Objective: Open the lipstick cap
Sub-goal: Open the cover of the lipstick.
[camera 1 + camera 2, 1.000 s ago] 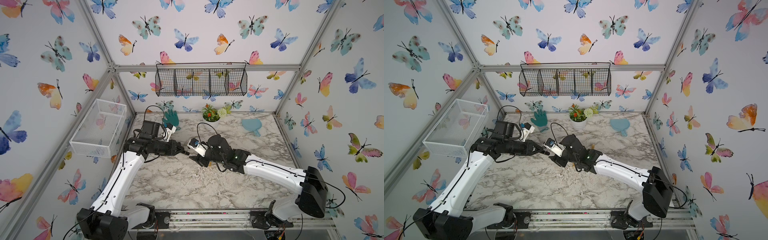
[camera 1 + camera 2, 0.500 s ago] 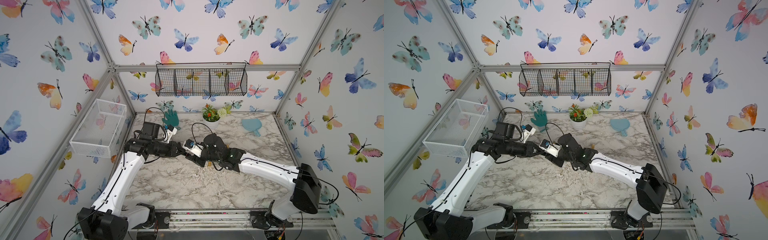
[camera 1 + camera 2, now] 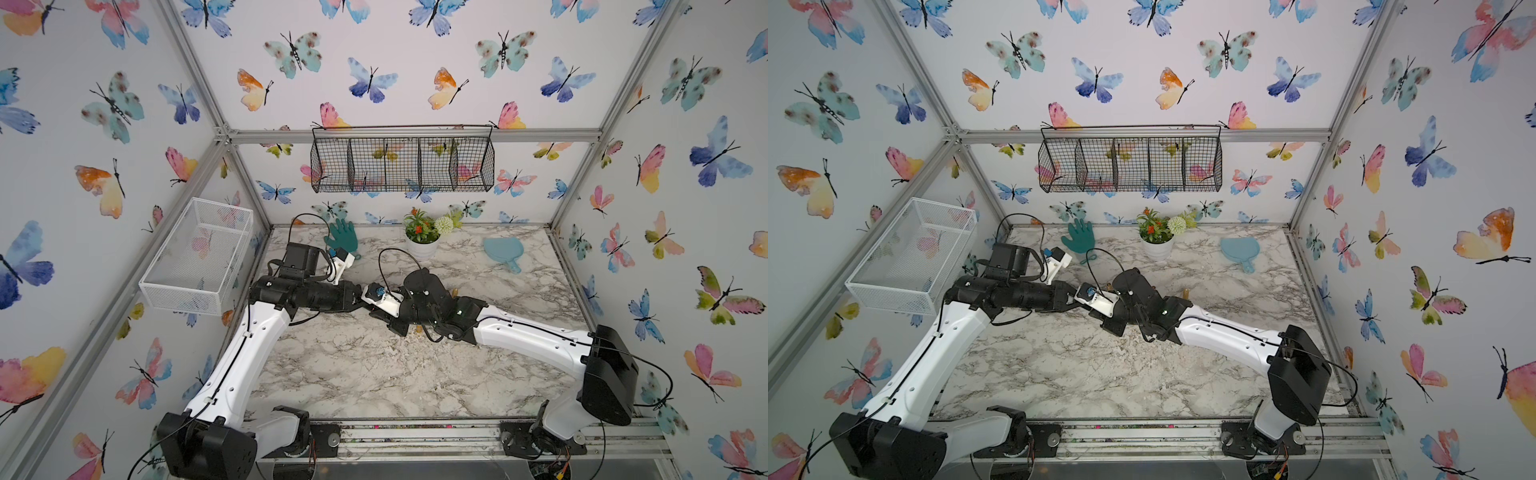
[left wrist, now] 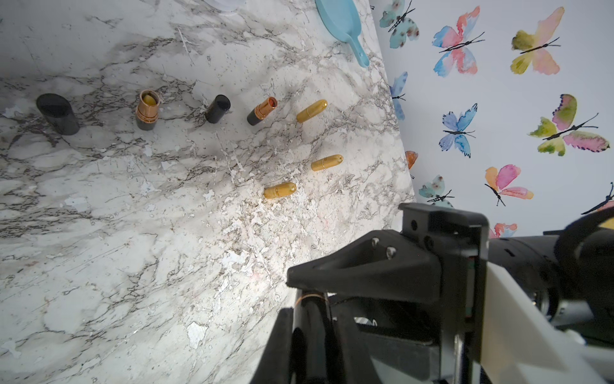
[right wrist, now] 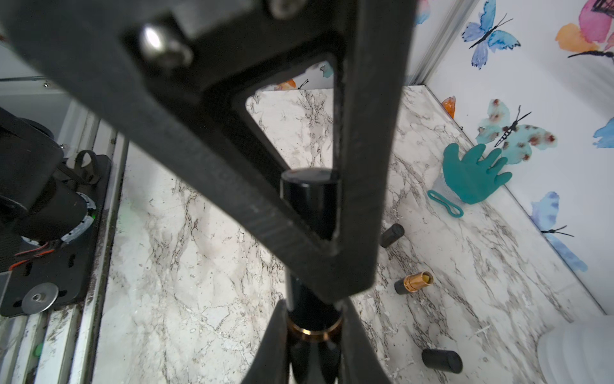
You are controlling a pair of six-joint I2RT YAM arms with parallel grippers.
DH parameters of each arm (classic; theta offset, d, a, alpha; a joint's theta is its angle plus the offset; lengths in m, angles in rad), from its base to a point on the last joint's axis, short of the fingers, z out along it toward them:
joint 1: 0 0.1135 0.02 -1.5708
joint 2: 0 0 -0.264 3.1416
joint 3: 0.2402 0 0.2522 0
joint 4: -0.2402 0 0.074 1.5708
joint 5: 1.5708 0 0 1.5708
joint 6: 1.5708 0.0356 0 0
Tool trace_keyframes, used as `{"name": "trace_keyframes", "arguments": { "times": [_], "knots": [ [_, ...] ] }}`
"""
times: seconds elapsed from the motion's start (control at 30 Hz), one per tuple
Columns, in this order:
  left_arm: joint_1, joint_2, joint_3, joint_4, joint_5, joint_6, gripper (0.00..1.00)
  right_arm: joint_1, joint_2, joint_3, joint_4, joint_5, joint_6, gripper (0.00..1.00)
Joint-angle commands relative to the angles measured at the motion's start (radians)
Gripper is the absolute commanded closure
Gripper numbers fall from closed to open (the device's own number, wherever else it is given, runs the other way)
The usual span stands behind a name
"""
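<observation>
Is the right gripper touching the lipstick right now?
Touching. The right wrist view shows the right gripper closed on the black lipstick, both fingers pressed against it at its gold band, with no gap on either side.

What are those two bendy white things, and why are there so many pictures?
They are a robot's left arm and right arm, at a marble table. Both top views look down from above; the other two come from small cameras on each wrist. The left claw and right claw are both shut on one black lipstick, gripping opposite ends. On the table lie gold tubes, opened lipsticks, loose black caps, a green glove, a flower pot and a blue paddle.
</observation>
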Motion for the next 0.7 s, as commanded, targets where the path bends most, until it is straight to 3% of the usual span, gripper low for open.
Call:
{"name": "trace_keyframes", "arguments": {
  "times": [0.0, 0.5, 0.6, 0.67],
  "knots": [
    [0.005, 0.011, 0.029, -0.024, -0.041, 0.01, 1.0, -0.001, -0.039, -0.028, -0.032, 0.122, -0.013, 0.98],
    [0.078, 0.032, 0.051, 0.003, -0.035, -0.007, 1.0, -0.001, -0.162, -0.173, -0.016, 0.269, 0.014, 0.98],
    [0.066, 0.046, -0.018, 0.041, -0.165, -0.028, 1.0, 0.0, -0.17, -0.165, -0.014, 0.25, 0.021, 0.98],
    [0.03, 0.074, -0.071, 0.066, -0.381, -0.055, 1.0, -0.001, -0.178, -0.155, -0.018, 0.246, 0.029, 0.98]
  ]
}}
